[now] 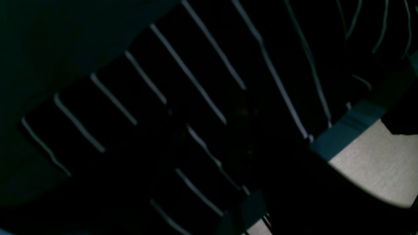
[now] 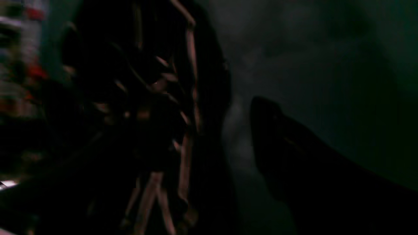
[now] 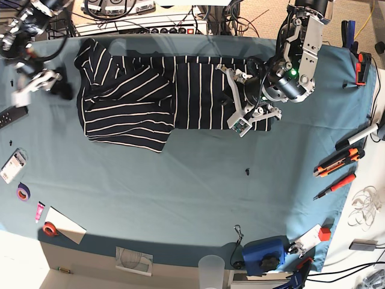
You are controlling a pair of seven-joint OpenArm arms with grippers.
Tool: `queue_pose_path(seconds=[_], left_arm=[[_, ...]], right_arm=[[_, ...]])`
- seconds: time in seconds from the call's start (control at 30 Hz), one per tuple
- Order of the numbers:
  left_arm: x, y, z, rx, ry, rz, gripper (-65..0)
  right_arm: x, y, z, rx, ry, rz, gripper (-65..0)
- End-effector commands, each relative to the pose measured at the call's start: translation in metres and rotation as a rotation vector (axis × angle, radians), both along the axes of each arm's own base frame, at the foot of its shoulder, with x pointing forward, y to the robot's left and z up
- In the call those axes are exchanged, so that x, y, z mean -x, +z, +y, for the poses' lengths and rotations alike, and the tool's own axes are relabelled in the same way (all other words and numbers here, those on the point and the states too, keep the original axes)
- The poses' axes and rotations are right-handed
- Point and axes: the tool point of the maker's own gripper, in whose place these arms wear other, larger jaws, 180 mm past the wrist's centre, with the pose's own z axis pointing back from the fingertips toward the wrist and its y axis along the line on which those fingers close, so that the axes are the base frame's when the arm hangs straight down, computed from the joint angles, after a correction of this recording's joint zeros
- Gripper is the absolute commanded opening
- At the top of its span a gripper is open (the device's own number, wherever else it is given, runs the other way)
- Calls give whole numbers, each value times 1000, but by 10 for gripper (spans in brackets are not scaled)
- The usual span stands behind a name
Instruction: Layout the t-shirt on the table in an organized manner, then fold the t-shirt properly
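While I look down from the base view, left to right:

My right gripper (image 3: 37, 84): near the table's far left edge, blurred, jaws spread wide with nothing between them; it sits just off the shirt's left end, apart from the cloth.

T-shirt (image 3: 150, 99): spread along the far side of the table (image 3: 180, 192), dark with thin white stripes; its left part is doubled over with stripes running crosswise, its middle lies flat with stripes running away from me.

My left gripper (image 3: 243, 114): over the shirt's right end, white fingers apart in front of the striped cloth. My left wrist view shows only dark striped fabric (image 1: 196, 81) under the camera; the jaws do not pinch it, but I cannot tell whether they rest there or stay clear of it.

My right wrist view: dim and smeared; striped folds (image 2: 156, 98) at left, bare tabletop at right.
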Motion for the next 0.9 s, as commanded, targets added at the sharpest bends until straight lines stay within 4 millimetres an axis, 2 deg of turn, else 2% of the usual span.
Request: queue_pose_path(seconds=[0.0,0.17,0.27,0.43,0.7,0.87], left_arm=[[-5,10,-3,21,-1,-35,-434],[-6,9,-2,14,0,-37,-435],[-6,10,-2,15,1,-39,-435],[-7,10,-2,18,1,-43,-435],[-7,10,-2,17,2,-46,-435],[-8,11,-3,23,4,-52,-435]], right_arm=[[-14,17,-4,-26,-8,-79,-274],[-31,11,19,-205,9,-118,-274],[-41,11,40,-241,71,-125,-274],[-45,10,67,-288,150,-120,-274],[-50,12,73,-290,170,-125,-274],[-55,-1,89,-235,235,-63,-274]])
